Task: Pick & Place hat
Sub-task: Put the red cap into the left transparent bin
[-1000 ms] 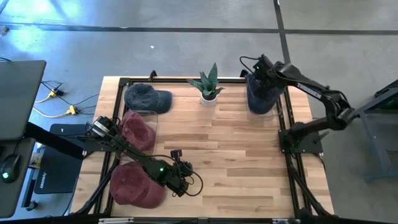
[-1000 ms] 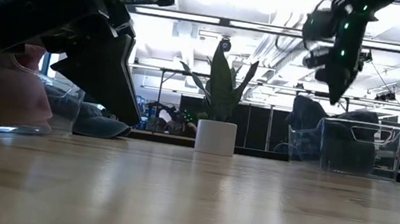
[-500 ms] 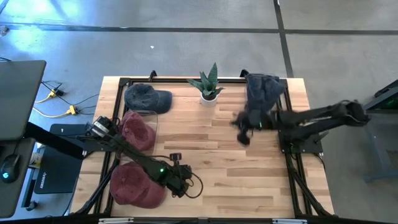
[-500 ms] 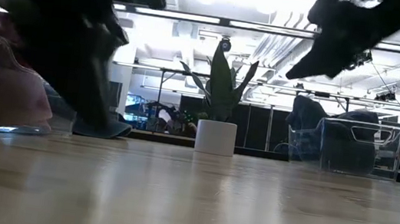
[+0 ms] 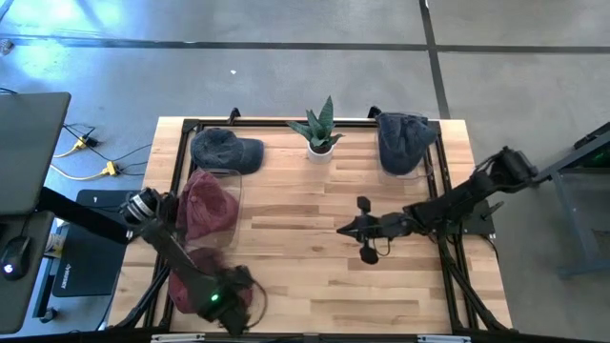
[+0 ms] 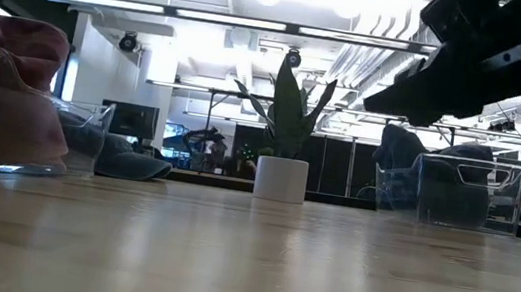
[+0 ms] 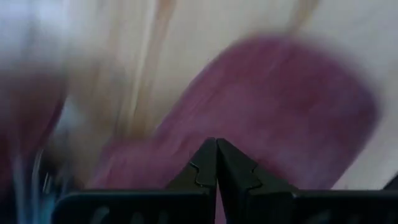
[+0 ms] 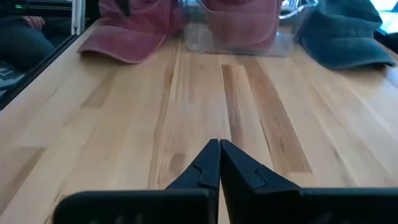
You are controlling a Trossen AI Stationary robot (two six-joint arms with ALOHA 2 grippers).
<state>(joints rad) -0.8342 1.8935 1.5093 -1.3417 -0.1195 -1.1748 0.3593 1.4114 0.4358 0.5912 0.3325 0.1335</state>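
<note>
We are looking at a table [image 5: 315,205] of pale wood planks, smooth with a soft sheen. The maroon hat [image 8: 134,28] is showing faded, matt cloth with a brushed nap; the blue-grey hat [image 5: 225,150] is looking like the same washed cotton. The bins [image 6: 464,193] are showing clear, glossy plastic. The plant pot [image 6: 281,179] is appearing smooth, matt white. The right gripper [image 8: 219,163] fingers are reading as matt black plastic.
</note>
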